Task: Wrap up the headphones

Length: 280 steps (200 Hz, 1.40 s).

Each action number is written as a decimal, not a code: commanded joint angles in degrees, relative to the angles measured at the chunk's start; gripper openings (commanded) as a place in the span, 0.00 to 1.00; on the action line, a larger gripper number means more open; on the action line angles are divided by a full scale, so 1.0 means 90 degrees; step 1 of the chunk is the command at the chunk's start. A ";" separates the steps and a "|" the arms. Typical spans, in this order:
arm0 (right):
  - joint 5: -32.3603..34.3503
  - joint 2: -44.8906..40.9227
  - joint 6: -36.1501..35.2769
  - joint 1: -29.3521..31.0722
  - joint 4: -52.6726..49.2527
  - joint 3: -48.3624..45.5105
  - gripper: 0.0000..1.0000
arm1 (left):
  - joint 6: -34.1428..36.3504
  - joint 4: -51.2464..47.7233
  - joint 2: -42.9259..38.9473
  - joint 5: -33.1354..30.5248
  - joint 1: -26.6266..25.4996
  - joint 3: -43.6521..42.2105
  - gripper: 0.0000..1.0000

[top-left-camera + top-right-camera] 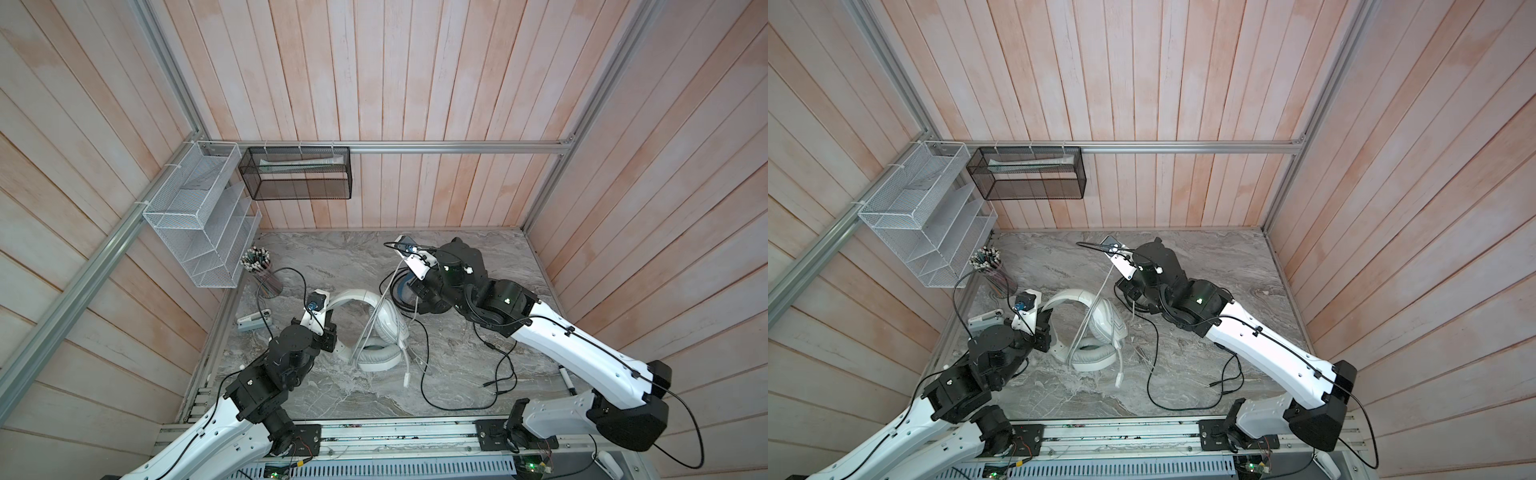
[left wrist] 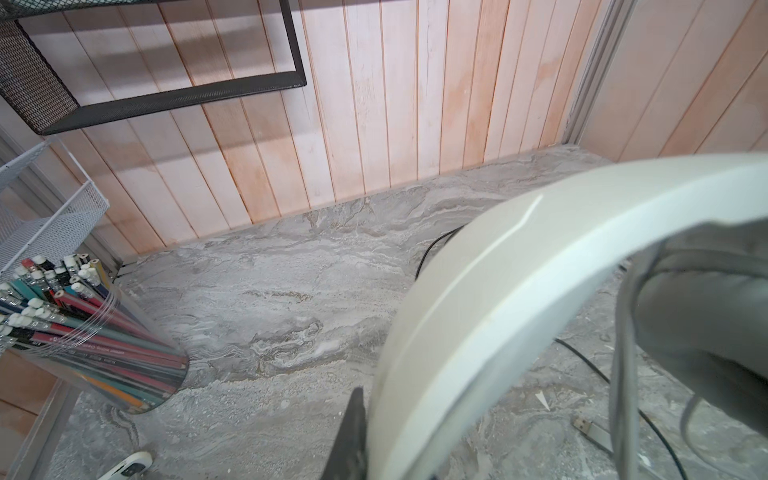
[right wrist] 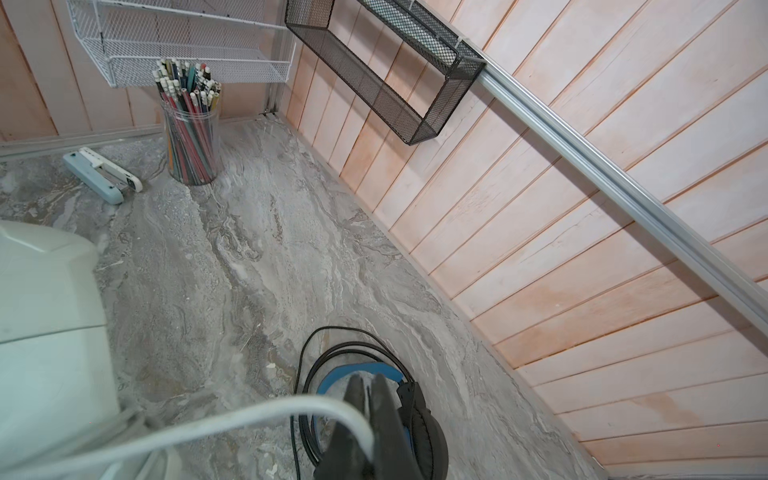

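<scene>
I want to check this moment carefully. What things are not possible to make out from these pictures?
- Black headphones: in both top views, mostly under the right arm; cut off by the right wrist view's edge.
- Left gripper: jaws hidden below its wrist in both top views; the left wrist view shows one finger, and the white headphones cover the rest.
- Black mesh basket: pale contents too small to identify.

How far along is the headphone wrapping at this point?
Done: a few turns of white cable already cross the white headset. In hand: left pincer grips its headband, right pincer holds the cable up. Left: its plug end, and the black headset, its black cable lying loose.
</scene>
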 commanded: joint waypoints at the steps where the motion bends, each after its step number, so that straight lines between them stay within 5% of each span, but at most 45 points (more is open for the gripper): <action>1: -0.0511 0.0055 0.0506 -0.0410 0.1298 -0.0434 0.00 | -0.0110 0.0175 -0.0131 0.0285 -0.0032 0.0051 0.00; 61: -0.1677 0.0161 0.1019 -0.0671 0.2254 -0.1357 0.00 | -0.0447 0.0284 -0.0463 0.0780 -0.0023 0.0535 0.00; 169: -0.3975 -0.0206 0.2009 -0.1017 0.4484 -0.3413 0.46 | -0.2498 -0.0888 0.0843 0.1896 -0.0027 0.3972 0.00; 280: -0.4451 0.0063 0.3210 -0.0981 0.6741 -0.4914 0.60 | -0.3548 -0.1755 0.1910 0.1641 -0.0027 0.5832 0.00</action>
